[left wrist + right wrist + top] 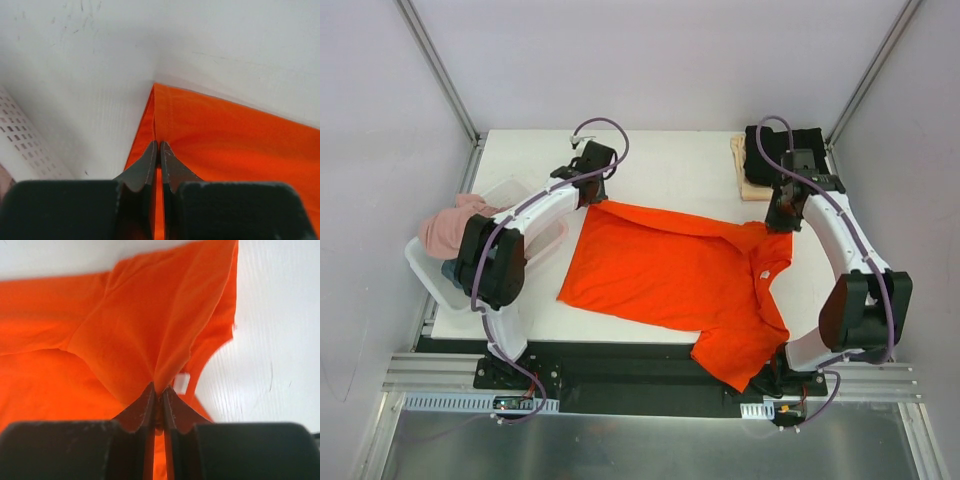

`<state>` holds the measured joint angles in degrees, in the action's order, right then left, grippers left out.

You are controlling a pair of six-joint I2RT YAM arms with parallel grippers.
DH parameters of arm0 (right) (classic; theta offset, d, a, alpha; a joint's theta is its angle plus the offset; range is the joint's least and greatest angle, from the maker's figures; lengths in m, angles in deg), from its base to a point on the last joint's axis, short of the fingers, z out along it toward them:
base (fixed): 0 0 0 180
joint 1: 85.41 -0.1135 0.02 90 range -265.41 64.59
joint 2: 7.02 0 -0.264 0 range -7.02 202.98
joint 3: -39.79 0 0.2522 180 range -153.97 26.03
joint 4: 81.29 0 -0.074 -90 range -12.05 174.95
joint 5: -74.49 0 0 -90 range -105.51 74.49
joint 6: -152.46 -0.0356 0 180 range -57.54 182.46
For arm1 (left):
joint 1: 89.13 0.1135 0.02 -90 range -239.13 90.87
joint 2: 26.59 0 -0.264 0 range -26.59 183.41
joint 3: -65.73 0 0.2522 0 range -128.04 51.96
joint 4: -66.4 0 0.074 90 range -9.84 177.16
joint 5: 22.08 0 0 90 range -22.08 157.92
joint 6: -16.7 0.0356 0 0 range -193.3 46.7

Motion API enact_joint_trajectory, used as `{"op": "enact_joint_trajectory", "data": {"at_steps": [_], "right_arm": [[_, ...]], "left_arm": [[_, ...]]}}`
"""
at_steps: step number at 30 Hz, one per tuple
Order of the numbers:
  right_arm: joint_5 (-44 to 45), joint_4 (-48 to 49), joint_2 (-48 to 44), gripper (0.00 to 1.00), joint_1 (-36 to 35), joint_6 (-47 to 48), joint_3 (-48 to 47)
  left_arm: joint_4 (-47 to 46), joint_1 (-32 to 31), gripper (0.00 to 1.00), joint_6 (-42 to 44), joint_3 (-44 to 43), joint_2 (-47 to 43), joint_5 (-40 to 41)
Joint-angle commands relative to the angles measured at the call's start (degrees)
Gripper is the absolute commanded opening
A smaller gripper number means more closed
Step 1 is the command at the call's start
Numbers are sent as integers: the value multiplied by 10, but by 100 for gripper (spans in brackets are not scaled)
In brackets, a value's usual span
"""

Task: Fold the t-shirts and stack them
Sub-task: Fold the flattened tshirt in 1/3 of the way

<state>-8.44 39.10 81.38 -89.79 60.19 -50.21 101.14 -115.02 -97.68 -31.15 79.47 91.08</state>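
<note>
The top external camera looked steeply down from high beyond the six o'clock edge of the table [670,160], taking in its whole surface. The left wrist camera sat close behind the left gripper [159,146], facing a corner of the orange t-shirt [240,145] near eleven o'clock. The right wrist camera, equally close behind the right gripper [159,389], faced the shirt's shoulder near two o'clock. All three views shared that shirt.

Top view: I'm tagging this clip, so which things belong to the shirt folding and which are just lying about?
Part of the job:
- orange shirt, pinched by the left gripper and the right gripper
- black shirt on a cream shirt
- pink shirt in the tub

Just there:
- white tub
- table
</note>
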Motion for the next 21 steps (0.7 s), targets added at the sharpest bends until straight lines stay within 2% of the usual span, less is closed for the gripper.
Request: {"op": "enact_joint_trajectory", "data": {"at_steps": [1,8,9,12,13,16,17,18,19,20,21], "right_arm": [[-38,-78,-61,12,-11,-55,62],[-52,-136,-104,16,-32,-89,155],[-55,-137,-106,17,-35,-91,163],[-54,-142,-102,23,-37,-97,189],[-51,-143,-99,32,-37,-98,193],[-40,-147,-97,54,-37,-100,189],[-30,-150,-100,58,-36,-100,176],[-23,-154,-101,62,-37,-100,169],[-16,-157,-107,78,-35,-100,163],[2,-159,-108,84,-35,-98,155],[10,-164,-110,91,-33,-98,143]], "left_arm": [[3,-2,0,-24,39,-64,-2],[16,-6,0,-36,75,-92,7],[18,-7,1,-37,79,-92,9],[36,-14,15,-41,78,-90,13],[45,-17,27,-41,77,-92,19],[55,-37,43,-36,70,-97,36],[57,-50,54,-30,66,-99,38],[57,-57,60,-27,57,-101,39],[59,-64,67,-23,52,-102,37],[62,-70,78,-16,45,-103,34],[62,-83,82,-15,35,-104,34]]}}
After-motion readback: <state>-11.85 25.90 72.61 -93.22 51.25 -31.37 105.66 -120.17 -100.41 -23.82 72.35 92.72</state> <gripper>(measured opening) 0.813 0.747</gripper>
